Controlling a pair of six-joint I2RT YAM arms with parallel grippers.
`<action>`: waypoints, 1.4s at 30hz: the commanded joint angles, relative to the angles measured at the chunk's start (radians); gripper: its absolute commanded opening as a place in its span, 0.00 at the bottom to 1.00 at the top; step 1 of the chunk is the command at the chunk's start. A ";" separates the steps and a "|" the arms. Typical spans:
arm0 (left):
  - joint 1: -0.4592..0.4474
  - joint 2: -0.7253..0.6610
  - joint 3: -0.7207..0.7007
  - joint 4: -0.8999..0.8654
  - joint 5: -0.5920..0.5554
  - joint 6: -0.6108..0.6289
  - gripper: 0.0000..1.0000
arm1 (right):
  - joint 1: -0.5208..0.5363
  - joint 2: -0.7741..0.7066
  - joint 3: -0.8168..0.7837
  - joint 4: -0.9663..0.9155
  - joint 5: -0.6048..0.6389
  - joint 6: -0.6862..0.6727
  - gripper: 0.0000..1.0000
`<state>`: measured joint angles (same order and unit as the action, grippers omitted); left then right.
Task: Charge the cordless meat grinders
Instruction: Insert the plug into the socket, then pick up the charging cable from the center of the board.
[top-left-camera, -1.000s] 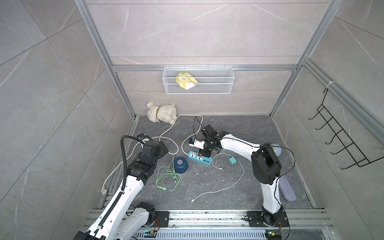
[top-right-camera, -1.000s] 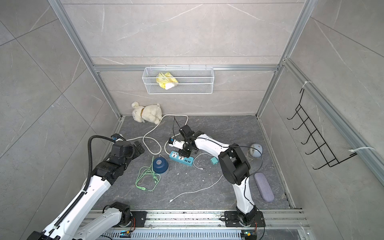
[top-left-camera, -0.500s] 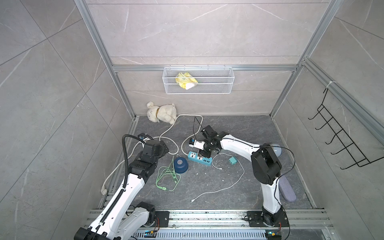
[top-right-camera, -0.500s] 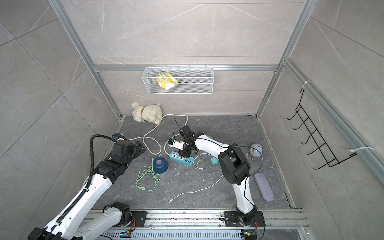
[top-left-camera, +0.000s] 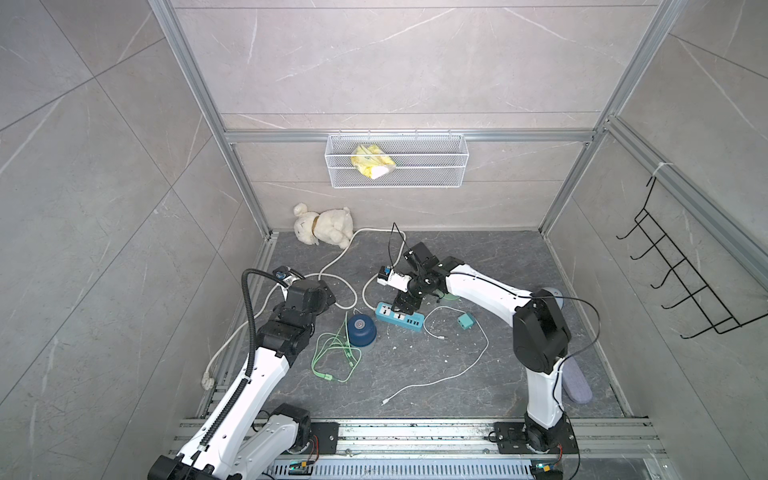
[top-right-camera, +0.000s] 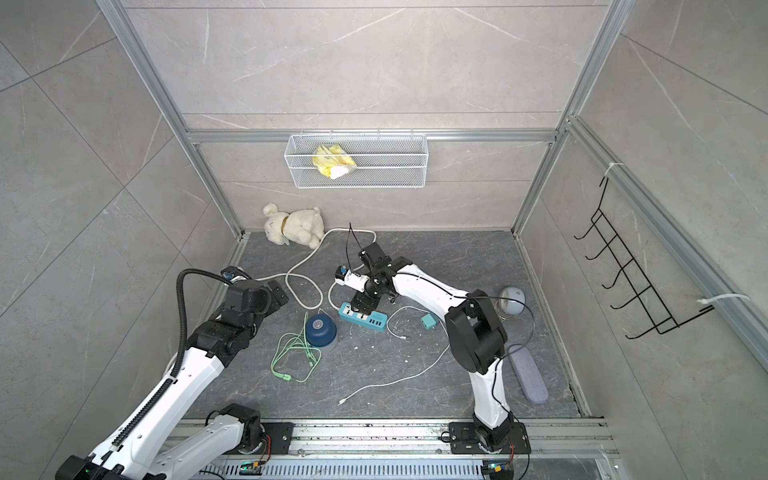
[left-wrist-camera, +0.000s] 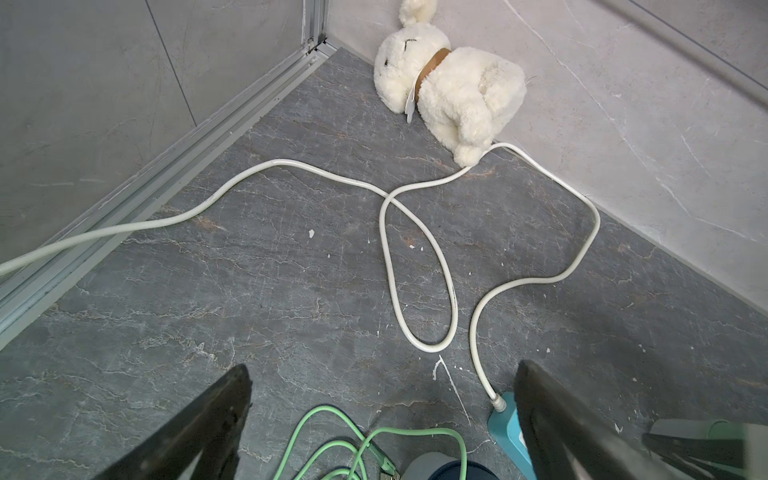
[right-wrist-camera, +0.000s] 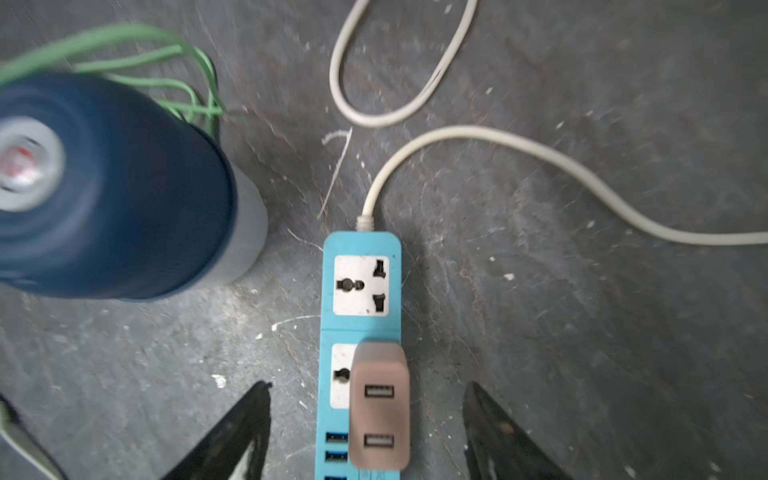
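Navy dome meat grinder (top-left-camera: 361, 329) with silver top button stands upright; left gripper (left-wrist-camera: 384, 368) and right gripper (right-wrist-camera: 366, 384) gape wide.

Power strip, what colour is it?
The power strip is light blue with white sockets, best seen in the right wrist view.

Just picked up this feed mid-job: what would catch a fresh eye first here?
The right hand hangs open over the blue power strip mid-floor, jaws clear on either side of a brownish USB adapter sitting on its second socket. Next to the strip stands the navy grinder, green cable tangled beside it. A white plush dog lies in the back corner.
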<state>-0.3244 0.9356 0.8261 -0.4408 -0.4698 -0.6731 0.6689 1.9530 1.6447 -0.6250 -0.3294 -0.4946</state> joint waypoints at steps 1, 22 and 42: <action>0.004 -0.032 0.009 0.037 0.005 0.031 1.00 | -0.003 -0.202 -0.053 0.046 -0.010 0.145 0.72; 0.005 -0.110 0.013 0.191 0.398 0.195 1.00 | 0.012 -0.383 -0.535 -0.138 0.367 0.626 0.65; 0.005 -0.089 -0.081 0.284 0.524 0.020 1.00 | 0.026 -0.150 -0.461 -0.109 0.404 0.465 0.50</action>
<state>-0.3244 0.8520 0.7174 -0.2176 0.0109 -0.6449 0.6899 1.7588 1.1507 -0.7261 0.0200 0.0040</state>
